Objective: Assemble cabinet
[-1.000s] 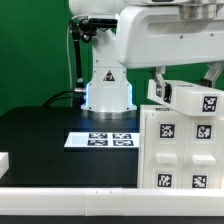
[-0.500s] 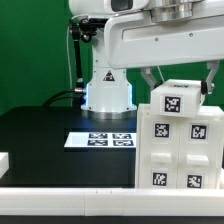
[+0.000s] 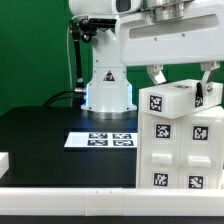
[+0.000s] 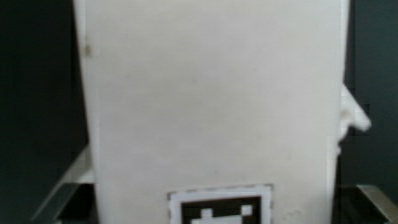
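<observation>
The large white plastic cabinet with black-and-white square tags stands on the black table at the exterior view's right, near the flat white marker board. The two-finger gripper straddles its tilted top part, fingers on both sides, and seems closed on it. The cabinet looks stiff, smooth and probably light, so flat opposite side walls are the best grip. The tags carry only patterns; no readable writing.

Marker board lay flat mid-table on black table; small white block sat at exterior view's left edge; green backdrop behind.
</observation>
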You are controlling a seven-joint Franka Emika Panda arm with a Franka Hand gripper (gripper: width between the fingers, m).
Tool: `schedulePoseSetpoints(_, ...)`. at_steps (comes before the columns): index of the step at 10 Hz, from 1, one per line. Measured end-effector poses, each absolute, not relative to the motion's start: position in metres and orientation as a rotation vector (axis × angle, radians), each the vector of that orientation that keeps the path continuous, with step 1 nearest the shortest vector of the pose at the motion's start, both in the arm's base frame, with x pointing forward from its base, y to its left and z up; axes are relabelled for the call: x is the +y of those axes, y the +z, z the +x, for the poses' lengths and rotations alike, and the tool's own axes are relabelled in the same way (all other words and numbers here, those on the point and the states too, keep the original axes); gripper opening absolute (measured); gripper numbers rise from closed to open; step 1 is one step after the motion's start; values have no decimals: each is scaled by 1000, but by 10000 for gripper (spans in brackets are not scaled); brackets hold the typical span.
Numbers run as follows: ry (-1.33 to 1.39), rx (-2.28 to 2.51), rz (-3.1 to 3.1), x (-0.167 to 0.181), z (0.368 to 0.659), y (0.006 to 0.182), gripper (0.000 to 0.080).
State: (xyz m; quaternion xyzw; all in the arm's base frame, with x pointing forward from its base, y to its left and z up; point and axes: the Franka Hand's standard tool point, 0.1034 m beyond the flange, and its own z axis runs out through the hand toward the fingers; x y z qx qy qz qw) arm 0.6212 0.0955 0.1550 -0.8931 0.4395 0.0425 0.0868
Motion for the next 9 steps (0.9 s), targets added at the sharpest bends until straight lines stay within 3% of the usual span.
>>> schedulePoseSetpoints(3, 65, 1760, -2303, 97, 629, 156, 551)
schedulePoseSetpoints(9, 69, 2084, -1948, 99, 629, 154, 551)
